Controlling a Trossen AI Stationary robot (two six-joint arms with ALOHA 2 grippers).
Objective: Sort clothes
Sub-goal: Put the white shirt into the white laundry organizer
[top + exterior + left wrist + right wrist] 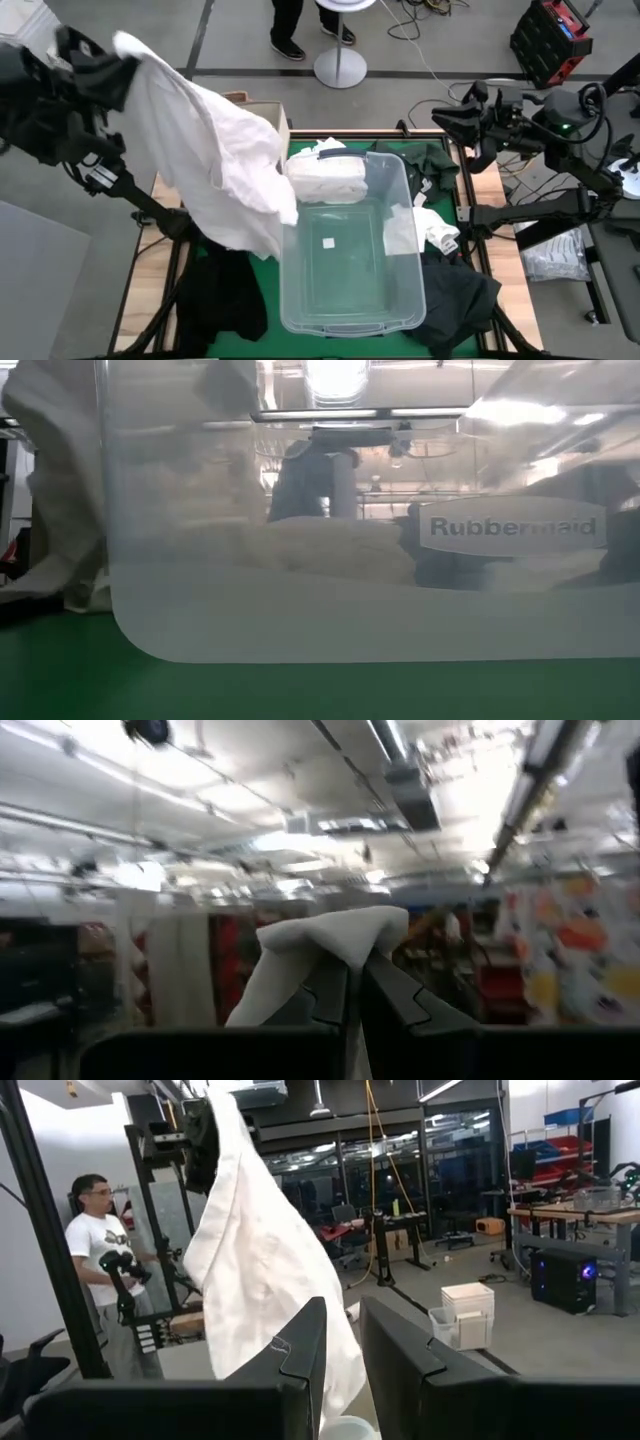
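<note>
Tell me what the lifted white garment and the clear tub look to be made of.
White garment: soft matte woven fabric, likely cotton; it hangs in loose folds and creases from the left gripper, whose fingers are shut on a bunched corner. Tub: rigid clear plastic, glossy; the green table and the folded white cloth inside show through its walls.

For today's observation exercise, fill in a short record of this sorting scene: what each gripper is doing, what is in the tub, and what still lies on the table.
left gripper: raised at the table's left, shut on the white garment, which hangs down
right gripper: raised at the table's right, holds nothing
clear tub: mid-table, folded white clothes at its far end
dark clothes: on the table on both sides of the tub
cardboard box: behind the hanging garment
</note>
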